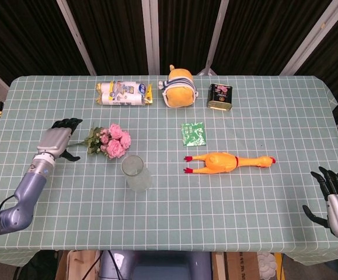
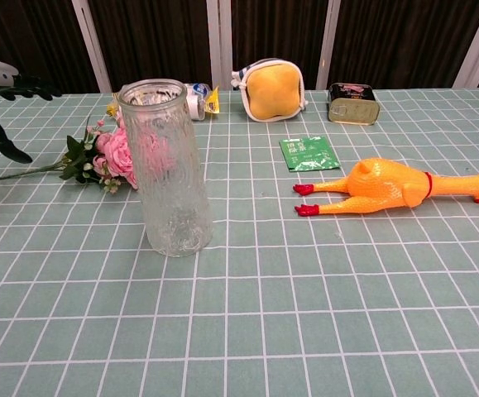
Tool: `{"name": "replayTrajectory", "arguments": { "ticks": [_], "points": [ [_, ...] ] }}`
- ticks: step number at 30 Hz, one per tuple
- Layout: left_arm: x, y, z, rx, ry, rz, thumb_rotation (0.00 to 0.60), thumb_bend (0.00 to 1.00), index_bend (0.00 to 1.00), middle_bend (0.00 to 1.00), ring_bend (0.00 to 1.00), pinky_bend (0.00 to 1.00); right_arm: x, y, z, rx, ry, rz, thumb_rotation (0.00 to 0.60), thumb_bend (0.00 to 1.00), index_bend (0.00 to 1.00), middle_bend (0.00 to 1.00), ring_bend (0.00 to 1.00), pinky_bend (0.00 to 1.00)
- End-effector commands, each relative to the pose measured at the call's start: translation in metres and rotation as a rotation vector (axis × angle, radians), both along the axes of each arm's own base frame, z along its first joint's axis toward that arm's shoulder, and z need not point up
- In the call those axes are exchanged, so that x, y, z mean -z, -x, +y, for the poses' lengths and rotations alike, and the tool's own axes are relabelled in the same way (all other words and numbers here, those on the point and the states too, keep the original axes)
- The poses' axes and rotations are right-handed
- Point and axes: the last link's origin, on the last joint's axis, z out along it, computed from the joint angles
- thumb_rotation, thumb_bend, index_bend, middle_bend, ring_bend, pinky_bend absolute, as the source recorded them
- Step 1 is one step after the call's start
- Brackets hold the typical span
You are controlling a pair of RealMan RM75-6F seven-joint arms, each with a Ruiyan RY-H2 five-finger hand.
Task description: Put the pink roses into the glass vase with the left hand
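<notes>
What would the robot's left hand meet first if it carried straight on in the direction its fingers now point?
Most likely the pink roses: the left hand, open, points along the table toward the bouquet's stem and leaves, which lie just ahead. Its height above the stem is unclear.

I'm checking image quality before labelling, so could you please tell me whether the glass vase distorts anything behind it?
Chest view: the glass vase smears the pink roses behind it into a pink blur. Head view: sharp, even light, no glare; roses lie unobscured beside the vase.
</notes>
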Motion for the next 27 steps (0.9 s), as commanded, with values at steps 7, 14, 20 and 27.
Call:
{"name": "replayTrajectory", "arguments": {
  "ticks": [7, 14, 20, 27],
  "points": [
    [0.036, -0.009, 0.017, 0.011, 0.014, 0.029, 0.6, 0.16, 0.05, 0.03, 0.0, 0.02, 0.003, 0.003, -0.004, 0.012, -0.004, 0.015, 0.6, 0.28, 0.15, 0.08, 0.04, 0.0],
    [0.058, -0.013, 0.028, -0.008, 0.036, 0.023, 0.6, 0.16, 0.05, 0.03, 0.0, 0.02, 0.008, 0.004, -0.007, 0.015, -0.023, 0.025, 0.6, 0.28, 0.15, 0.08, 0.04, 0.0],
    [0.073, -0.026, 0.037, -0.004, 0.049, -0.022, 0.6, 0.16, 0.05, 0.03, 0.0, 0.02, 0.01, 0.004, -0.009, 0.017, -0.026, 0.029, 0.6, 0.28, 0.15, 0.08, 0.04, 0.0],
    [0.086, -0.04, 0.04, 0.038, 0.058, -0.011, 0.6, 0.17, 0.08, 0.08, 0.0, 0.05, 0.011, 0.005, -0.011, 0.018, -0.029, 0.027, 0.6, 0.28, 0.15, 0.08, 0.04, 0.0]
  ]
}}
